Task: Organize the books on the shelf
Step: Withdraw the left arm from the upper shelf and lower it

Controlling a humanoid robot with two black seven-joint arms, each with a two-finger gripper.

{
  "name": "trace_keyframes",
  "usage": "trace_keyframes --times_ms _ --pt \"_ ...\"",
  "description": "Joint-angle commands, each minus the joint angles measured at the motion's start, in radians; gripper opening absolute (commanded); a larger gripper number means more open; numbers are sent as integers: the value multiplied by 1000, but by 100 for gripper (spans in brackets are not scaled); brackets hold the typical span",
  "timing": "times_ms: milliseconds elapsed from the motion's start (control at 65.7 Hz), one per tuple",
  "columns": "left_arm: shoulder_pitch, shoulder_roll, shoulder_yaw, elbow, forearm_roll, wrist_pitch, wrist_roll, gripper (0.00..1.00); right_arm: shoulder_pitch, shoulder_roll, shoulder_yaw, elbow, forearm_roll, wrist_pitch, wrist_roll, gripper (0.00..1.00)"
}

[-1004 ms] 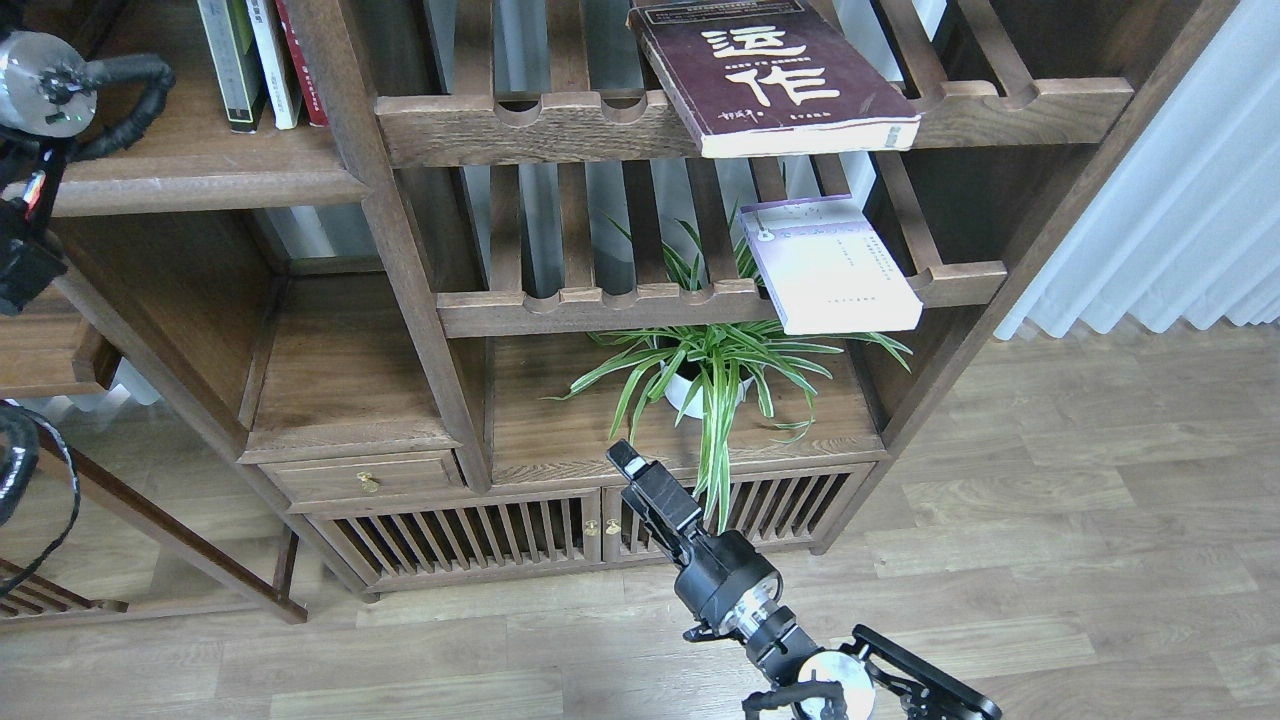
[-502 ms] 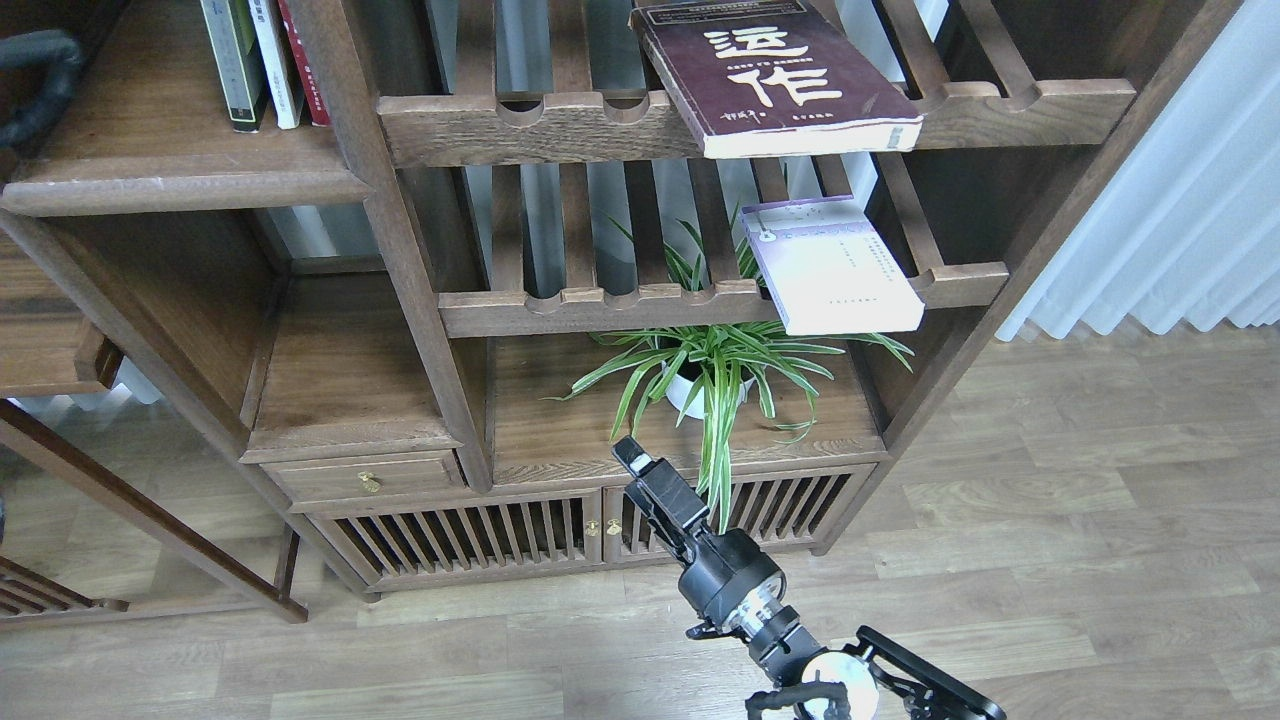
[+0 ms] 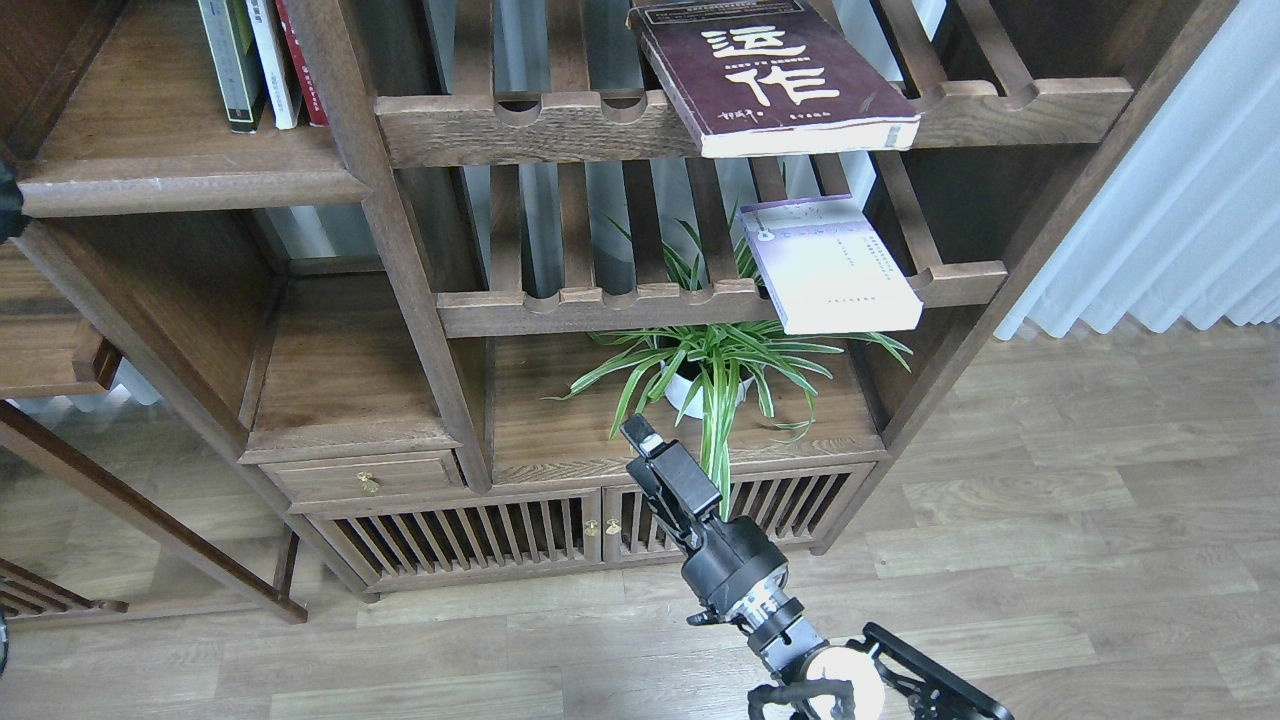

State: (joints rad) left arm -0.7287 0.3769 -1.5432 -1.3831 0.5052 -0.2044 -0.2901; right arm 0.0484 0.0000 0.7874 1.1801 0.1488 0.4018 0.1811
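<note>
The left arm has swung out of sight, leaving the thick maroon book with cream characters (image 3: 775,75) and the pale lavender-white book (image 3: 830,265) lying on the slatted racks, while the right gripper (image 3: 640,440), empty with jaws I can't tell open or closed, has edged up toward them.

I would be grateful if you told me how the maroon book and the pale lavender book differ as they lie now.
The maroon book is dark, thicker, with large cream characters, on the upper slatted rack. The lavender book is pale, thinner, with small print, on the lower slatted rack. Both lie flat, cover up, overhanging the front rail.
</note>
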Motion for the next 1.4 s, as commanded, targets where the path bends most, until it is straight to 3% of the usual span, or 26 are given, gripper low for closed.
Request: trace_keyframes --times_ms 0,274,426,502,715,852,1141,1217,1384 --pt "0 -114 -11 -1 -5 -110 8 55 -1 0 3 1 0 0 0 98" --pt "-6 -371 38 -1 -5 -242 26 60 -4 0 4 -19 -5 -11 -2 98" --pt "-14 -377 75 -1 -5 -260 34 64 -2 0 6 -20 -3 -8 -2 98" --pt "-11 -377 124 -1 -5 -279 35 72 -1 0 16 -28 -5 -11 -2 98" --pt "3 -377 245 -1 -7 -284 35 75 1 0 35 -37 -5 -11 -2 98" --pt "97 -377 347 -1 -7 -284 35 82 2 0 72 -39 -2 -11 -2 98" --pt "299 -377 495 3 -66 -284 35 83 7 0 154 -39 3 -6 -2 99" --pt "377 -377 537 13 -71 -284 35 88 8 0 183 -49 5 -4 -2 98" --pt "428 -377 555 61 -77 -284 34 90 31 0 242 -80 5 -6 -2 98"
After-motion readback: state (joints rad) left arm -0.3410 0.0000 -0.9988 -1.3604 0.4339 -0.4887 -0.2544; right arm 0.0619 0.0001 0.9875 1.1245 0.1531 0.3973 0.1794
